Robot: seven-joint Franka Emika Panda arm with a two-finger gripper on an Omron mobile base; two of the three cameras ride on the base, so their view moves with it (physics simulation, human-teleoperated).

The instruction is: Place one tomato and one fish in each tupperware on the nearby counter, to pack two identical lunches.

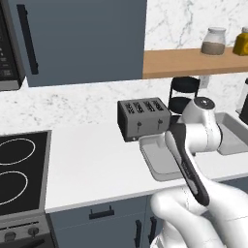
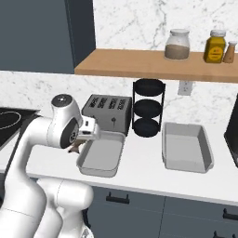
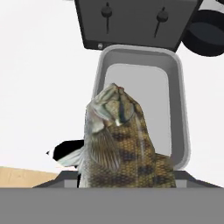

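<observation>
My gripper point(image 2: 76, 145) is shut on a mottled olive-brown fish point(image 3: 118, 140), which hangs head forward in the hand view and hides the fingertips. It hovers over the near left corner of the left tupperware point(image 2: 100, 155), a shallow grey tray point(image 3: 144, 96) with nothing in it that I can see. The second tupperware point(image 2: 186, 146) lies further right on the white counter point(image 2: 139, 173), also bare inside. In the left base view the arm covers part of the left tupperware point(image 1: 156, 157). The tomato is out of view.
A grey slotted toaster point(image 2: 107, 110) stands just behind the left tray, and a black three-tier rack point(image 2: 148, 109) beside it. A wooden shelf point(image 2: 139, 65) with jars hangs above. The stove point(image 1: 19, 169) lies to the left, across a wide stretch of bare counter point(image 1: 97, 164).
</observation>
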